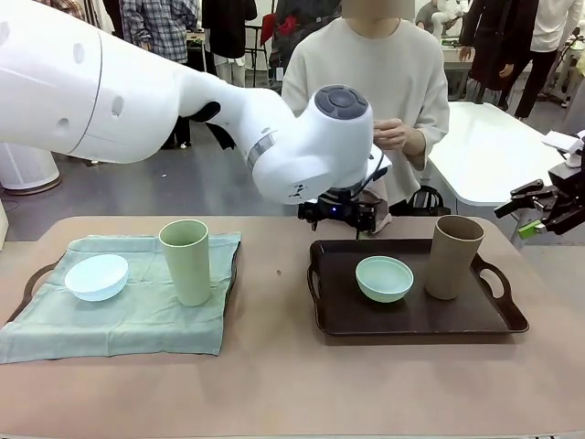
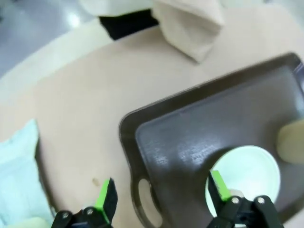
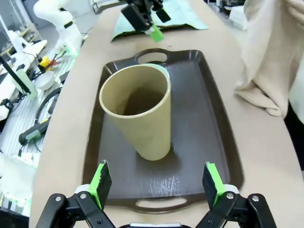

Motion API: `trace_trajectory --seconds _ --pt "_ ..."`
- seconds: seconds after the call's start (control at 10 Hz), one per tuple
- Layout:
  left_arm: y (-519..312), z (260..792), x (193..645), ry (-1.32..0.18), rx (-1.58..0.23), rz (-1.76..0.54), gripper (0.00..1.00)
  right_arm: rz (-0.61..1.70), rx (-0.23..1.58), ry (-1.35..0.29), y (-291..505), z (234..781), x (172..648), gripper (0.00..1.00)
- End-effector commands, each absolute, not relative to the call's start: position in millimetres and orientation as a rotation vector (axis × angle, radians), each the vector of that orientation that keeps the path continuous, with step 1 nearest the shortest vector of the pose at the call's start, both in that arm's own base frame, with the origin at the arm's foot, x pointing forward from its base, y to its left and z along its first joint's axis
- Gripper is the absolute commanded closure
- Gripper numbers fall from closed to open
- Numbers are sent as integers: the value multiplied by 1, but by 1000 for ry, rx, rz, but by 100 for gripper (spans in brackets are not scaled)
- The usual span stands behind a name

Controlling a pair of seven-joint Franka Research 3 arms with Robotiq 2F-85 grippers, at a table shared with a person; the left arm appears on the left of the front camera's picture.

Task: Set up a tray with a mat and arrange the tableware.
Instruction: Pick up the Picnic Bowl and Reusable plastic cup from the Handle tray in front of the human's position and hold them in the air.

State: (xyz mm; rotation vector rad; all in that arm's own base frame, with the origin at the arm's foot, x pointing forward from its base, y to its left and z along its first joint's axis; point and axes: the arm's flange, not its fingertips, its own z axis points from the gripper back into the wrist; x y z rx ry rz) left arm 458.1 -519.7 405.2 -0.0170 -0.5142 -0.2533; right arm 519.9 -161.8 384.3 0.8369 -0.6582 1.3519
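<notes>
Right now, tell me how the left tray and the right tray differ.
The left tray is covered by a pale green mat; the right tray is bare. The left tray carries a pale blue bowl and sage green cup; the right tray a mint bowl and tan cup. Both have handles and hold one bowl and one upright cup.

The front view sits at the near edge of the table (image 1: pixel 274 393) and faces across it to the person (image 1: pixel 366 82) on the far side, taking in both ends. The left wrist view looks steeply down, close over the left end of the dark tray (image 2: pixel 190 128) and the mint bowl (image 2: pixel 247 171). The right wrist view looks leftward from just behind the tan cup (image 3: pixel 142 114). All three views share that tray.
</notes>
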Motion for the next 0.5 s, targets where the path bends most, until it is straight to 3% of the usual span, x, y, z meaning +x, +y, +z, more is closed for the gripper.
trace_trajectory --seconds 0.0,0.1,0.2,0.4 --pt "-524 395 448 -545 -4 -80 0 1420 826 -670 -153 383 510 0" --pt "-525 399 449 -549 -83 -54 0 1422 822 -670 -154 382 510 0" --pt "-522 402 454 -526 -13 -168 0 1407 808 -650 -155 380 510 0" --pt "-522 402 454 -526 -13 -168 0 1386 840 -665 -156 383 518 0"
